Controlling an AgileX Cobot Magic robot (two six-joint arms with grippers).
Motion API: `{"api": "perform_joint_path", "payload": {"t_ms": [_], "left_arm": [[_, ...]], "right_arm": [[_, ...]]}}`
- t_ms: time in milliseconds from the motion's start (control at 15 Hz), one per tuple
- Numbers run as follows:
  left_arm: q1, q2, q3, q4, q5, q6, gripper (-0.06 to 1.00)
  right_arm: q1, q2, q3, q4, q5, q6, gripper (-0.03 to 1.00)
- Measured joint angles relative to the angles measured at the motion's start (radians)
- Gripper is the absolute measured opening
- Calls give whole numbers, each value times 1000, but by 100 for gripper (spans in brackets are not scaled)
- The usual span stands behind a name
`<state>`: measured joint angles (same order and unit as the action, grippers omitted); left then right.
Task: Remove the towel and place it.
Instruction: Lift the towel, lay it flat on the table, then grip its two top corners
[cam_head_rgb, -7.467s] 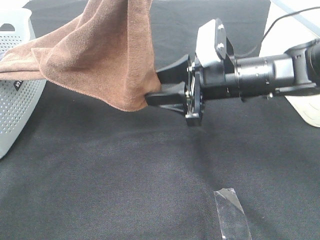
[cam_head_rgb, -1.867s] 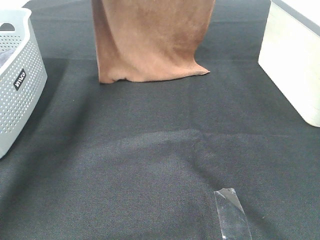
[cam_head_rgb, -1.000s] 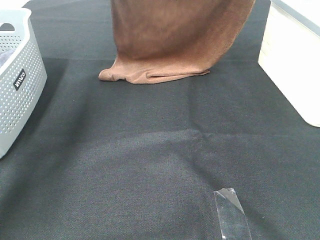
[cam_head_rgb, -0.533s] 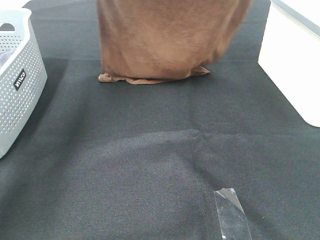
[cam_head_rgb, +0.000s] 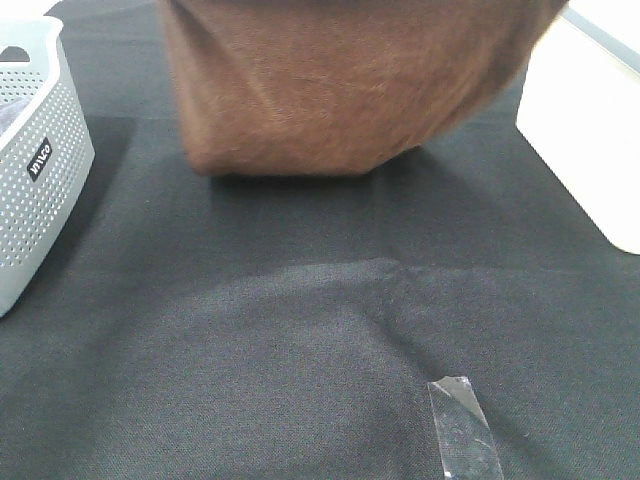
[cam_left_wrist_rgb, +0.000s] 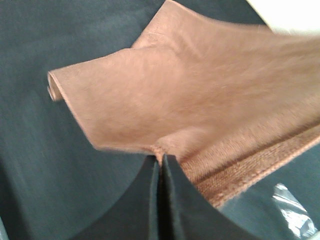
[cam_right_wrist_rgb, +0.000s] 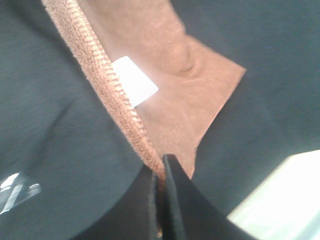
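A black cloth (cam_head_rgb: 250, 350) covers the table, with a strip of clear tape (cam_head_rgb: 462, 430) near the front, a white perforated basket (cam_head_rgb: 35, 170) at the left and a pale box (cam_head_rgb: 585, 130) at the right. The towel (cam_head_rgb: 340, 90) hangs over the far middle. The left claw (cam_left_wrist_rgb: 161, 165) and right claw (cam_right_wrist_rgb: 161, 170) each pinch its edge.

A small black label (cam_head_rgb: 38, 159) with white lettering is seen on the wall of the perforated basket (cam_head_rgb: 30, 235) at the left; its letters cannot be read with certainty. No print can be made out on the white tag (cam_right_wrist_rgb: 134, 81) of the towel (cam_right_wrist_rgb: 172, 65).
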<state>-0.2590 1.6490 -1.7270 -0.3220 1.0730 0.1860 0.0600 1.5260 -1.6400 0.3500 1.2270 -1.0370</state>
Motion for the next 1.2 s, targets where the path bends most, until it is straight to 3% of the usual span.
{"api": "perform_joint_path", "payload": {"t_ms": [200, 467, 1000, 1200], "left_arm": [[-2, -250, 275, -27, -66, -21, 0], [-3, -511, 495, -80, -58, -77, 0], [1, -848, 767, -165, 87, -131, 0], [9, -938, 854, -164, 111, -130, 0]], "right_arm": [[2, -158, 157, 62, 3, -1, 0], [2, -383, 390, 104, 6, -1, 0], [5, -751, 735, 205, 9, -29, 0], [124, -753, 784, 171, 6, -50, 0]]}}
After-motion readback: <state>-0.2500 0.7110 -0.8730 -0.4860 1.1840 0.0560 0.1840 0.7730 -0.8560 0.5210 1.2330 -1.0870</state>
